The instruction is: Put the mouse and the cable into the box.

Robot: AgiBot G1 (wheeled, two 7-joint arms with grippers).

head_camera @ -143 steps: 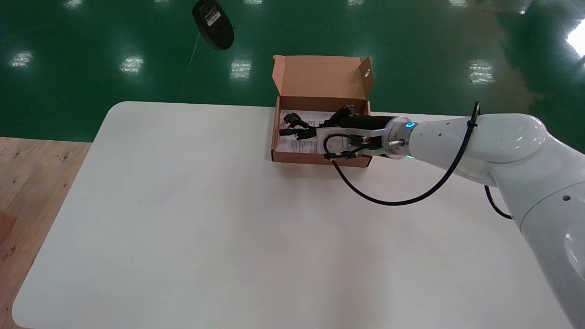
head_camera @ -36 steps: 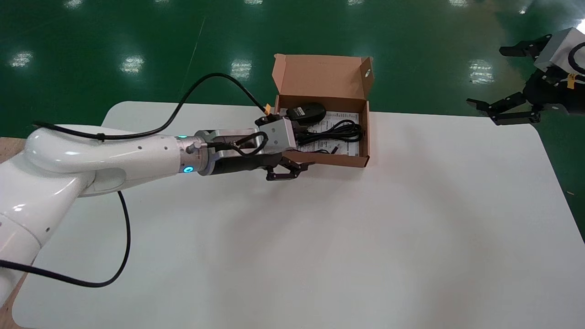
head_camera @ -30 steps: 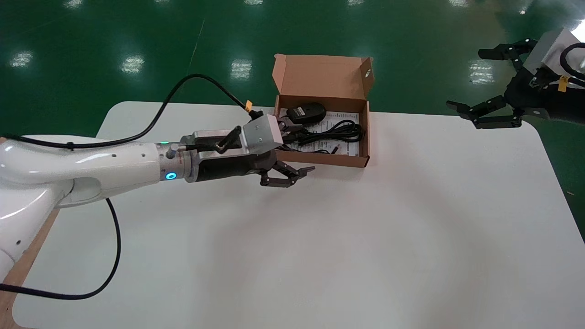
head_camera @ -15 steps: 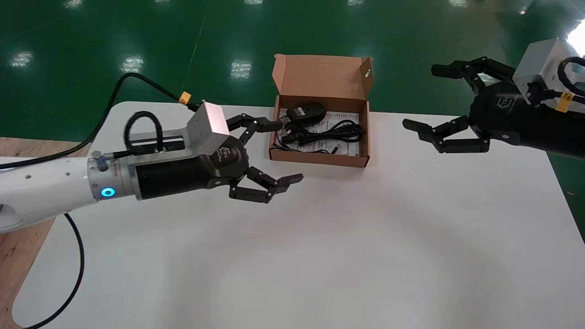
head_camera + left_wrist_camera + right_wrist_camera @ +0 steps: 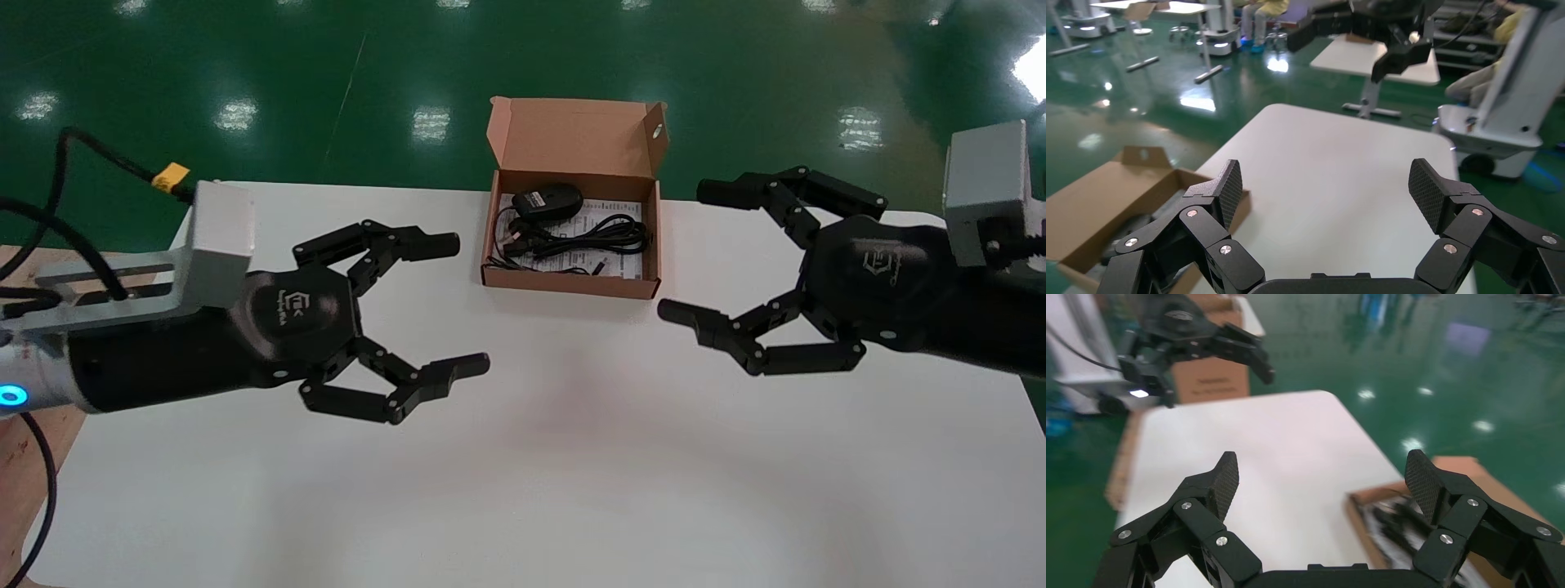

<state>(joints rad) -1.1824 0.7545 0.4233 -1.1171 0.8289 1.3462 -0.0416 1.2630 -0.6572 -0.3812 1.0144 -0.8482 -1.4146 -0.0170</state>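
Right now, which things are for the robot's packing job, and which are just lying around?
For the job: brown cardboard box, open; black computer mouse inside it; black coiled cable inside it; left gripper and right gripper, both open and empty above the table.
Just there: white table; printed paper sheet under the cable; shiny green floor.

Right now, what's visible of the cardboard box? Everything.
The box is shallow brown cardboard at the table's far edge. Its lid stands open upright at the back, a round hole in one side flap. Inside, on a printed sheet, lie the black mouse and coiled cable. The open left gripper and right gripper flank it without touching.
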